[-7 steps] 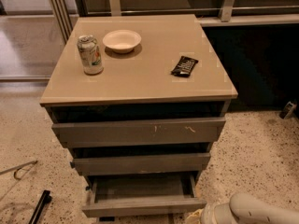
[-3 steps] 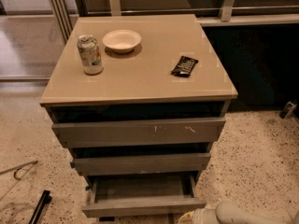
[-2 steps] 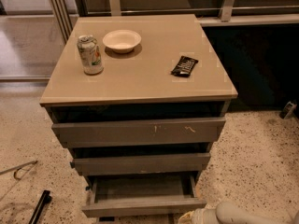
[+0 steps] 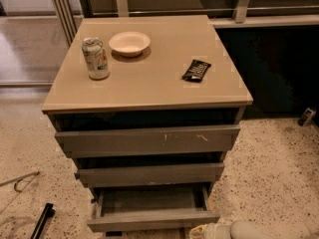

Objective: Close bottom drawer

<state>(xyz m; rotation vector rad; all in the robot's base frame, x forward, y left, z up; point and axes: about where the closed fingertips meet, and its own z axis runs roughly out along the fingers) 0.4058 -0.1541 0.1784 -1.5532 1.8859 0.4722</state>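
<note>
The bottom drawer [image 4: 152,219] is the lowest of three grey drawers in the cabinet. It stands pulled out, and its shallow grey box shows empty from above. Its plain flat front faces me at the picture's lower edge. My gripper [image 4: 199,231] is at the bottom edge, just below the drawer front's right end and close to it. Only its pale tip and the white arm behind it show. Above it are the plain middle drawer [image 4: 149,174] and the scratched top drawer [image 4: 147,140].
The cabinet's tan top [image 4: 149,78] carries a drink can [image 4: 95,58], a white bowl [image 4: 129,43] and a dark snack bar [image 4: 196,70]. A black tool [image 4: 41,221] and a wire [image 4: 17,182] lie on the speckled floor at left. A dark wall panel stands at right.
The white arm has drawn left and down along the bottom edge, so less of it shows. The drawer has not visibly moved.
</note>
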